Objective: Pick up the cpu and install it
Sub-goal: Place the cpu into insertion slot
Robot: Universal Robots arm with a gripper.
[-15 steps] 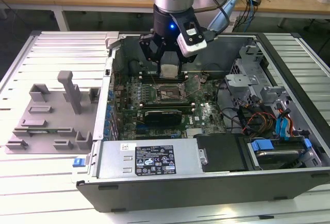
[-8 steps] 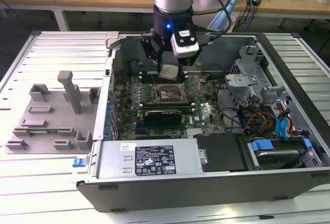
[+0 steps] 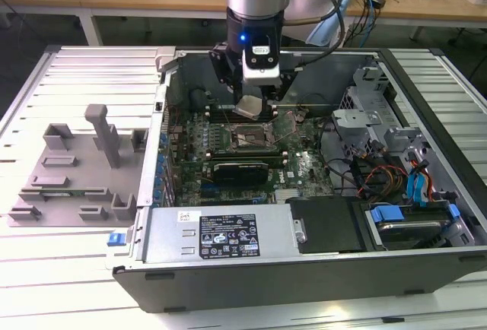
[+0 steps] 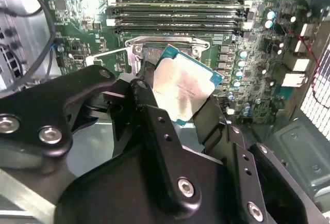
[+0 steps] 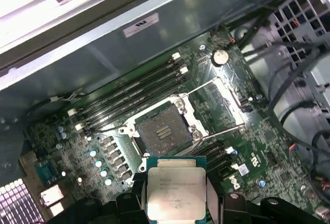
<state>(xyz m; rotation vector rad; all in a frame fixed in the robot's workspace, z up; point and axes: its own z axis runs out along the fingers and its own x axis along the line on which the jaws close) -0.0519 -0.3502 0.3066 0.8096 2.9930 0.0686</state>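
In the exterior view we see the arm reaching down into the open computer case [image 3: 426,269], which lies on a slatted table [image 3: 91,71]. The gripper [image 3: 251,106] pinches the cpu [image 3: 249,107] between its fingers. The chip's silvery top looks tilted, and it hangs clear of the motherboard [image 3: 304,166], close to the cpu socket [image 3: 247,138] but not in it. A grey fixture block [image 3: 76,170] sits outside the case toward the exterior view's left. The power supply [image 3: 221,235] lies along the near wall of the case, with a drive with blue tabs [image 3: 403,220] toward the exterior view's right.

In the second wrist view we look past the black gripper [image 4: 181,109] at the cpu [image 4: 183,87], clamped at two opposite edges by the fingers [image 4: 149,105]. Its metal lid faces us and a green rim shows at one corner. Beyond it are the socket [image 4: 154,48], partly hidden by the chip, and the rows of memory slots [image 4: 175,15].

In the first wrist view the cpu [image 5: 175,193] is held between the fingers [image 5: 131,203], apart from the socket [image 5: 164,128]. The socket stands bare with its load frame [image 5: 221,105] swung open beside it. Memory slots [image 5: 134,97] run along one side and a coin battery [image 5: 220,56] sits nearby.
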